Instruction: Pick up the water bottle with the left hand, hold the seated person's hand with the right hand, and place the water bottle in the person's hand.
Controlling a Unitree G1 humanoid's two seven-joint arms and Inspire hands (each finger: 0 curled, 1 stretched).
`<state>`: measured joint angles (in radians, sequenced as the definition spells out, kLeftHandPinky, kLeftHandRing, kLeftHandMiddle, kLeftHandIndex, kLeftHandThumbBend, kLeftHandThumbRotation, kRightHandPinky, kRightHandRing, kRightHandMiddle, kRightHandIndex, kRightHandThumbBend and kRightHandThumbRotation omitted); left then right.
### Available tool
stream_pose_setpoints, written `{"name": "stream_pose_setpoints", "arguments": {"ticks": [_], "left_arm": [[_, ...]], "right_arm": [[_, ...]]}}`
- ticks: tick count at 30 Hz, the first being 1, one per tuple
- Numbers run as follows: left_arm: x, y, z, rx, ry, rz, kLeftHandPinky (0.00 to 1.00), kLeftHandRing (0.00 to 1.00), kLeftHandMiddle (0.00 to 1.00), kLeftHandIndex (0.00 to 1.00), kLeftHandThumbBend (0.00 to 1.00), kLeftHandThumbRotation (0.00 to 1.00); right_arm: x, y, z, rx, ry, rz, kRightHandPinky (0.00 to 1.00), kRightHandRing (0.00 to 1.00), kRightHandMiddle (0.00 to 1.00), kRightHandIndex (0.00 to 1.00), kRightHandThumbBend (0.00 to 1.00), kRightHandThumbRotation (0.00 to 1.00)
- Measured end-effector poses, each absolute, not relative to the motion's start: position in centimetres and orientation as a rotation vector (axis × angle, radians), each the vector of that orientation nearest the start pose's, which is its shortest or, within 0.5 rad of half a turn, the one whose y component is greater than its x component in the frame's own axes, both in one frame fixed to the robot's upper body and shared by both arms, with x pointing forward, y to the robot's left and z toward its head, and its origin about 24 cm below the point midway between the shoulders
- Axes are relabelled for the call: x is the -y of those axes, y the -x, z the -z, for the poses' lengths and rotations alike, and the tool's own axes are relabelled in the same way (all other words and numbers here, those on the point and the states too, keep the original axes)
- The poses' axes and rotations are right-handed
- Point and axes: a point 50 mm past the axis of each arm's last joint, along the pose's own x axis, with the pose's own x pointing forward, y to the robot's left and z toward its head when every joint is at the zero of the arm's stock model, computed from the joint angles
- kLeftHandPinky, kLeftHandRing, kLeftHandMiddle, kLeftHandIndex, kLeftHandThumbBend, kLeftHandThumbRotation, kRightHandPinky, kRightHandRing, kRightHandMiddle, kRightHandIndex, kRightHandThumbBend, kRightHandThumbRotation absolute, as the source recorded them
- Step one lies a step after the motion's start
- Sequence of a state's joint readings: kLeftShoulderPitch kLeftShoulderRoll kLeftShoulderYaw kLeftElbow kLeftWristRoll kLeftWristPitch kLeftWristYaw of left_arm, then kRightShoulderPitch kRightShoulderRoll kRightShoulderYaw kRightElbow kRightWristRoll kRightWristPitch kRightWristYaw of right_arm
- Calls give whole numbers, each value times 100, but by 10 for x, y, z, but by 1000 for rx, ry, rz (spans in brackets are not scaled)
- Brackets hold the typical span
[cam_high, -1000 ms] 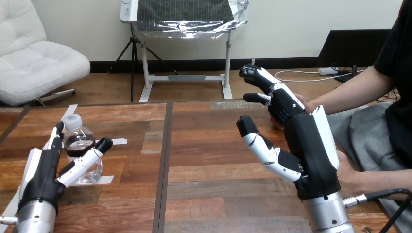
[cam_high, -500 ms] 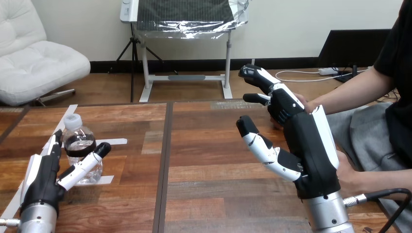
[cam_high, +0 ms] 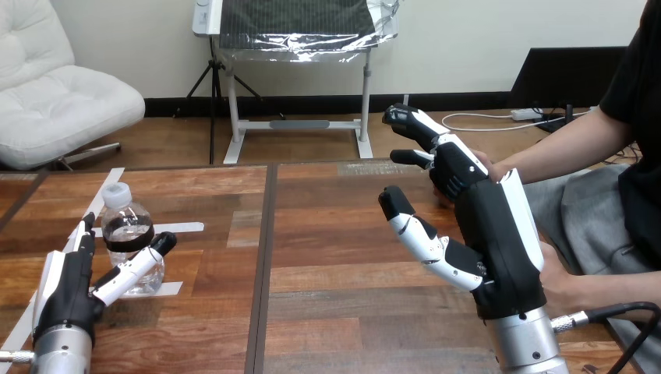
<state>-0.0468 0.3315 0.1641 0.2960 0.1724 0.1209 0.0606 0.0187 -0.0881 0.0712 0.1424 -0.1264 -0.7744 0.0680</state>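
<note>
Bracketing upright bottle (cam_high: 127, 234) at table's (cam_high: 335, 241) left with wide-spread left hand (cam_high: 64, 287). Advising even closing round its middle, avoiding tipping. Posing right hand (cam_high: 489, 238) open-fingered beside person's hand (cam_high: 491, 167).

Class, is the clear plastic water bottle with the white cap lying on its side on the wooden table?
No, the clear plastic water bottle stands upright on the wooden table, its white cap on top.

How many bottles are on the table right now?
1. The water bottle stands at the table's left, between the left hand's thumb and fingers. The right arm may hide more.
</note>
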Motion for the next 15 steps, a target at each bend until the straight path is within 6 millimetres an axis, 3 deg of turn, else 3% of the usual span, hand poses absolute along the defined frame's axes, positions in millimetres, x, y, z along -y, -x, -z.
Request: {"name": "stream_pose_setpoints", "arguments": {"ticks": [15], "left_arm": [[-278,-247,2,-314,-575,-364,86,94,97,98,89,52]], "right_arm": [[136,-228,-72,605,199,-216,77,87,88,82,43,35]]}}
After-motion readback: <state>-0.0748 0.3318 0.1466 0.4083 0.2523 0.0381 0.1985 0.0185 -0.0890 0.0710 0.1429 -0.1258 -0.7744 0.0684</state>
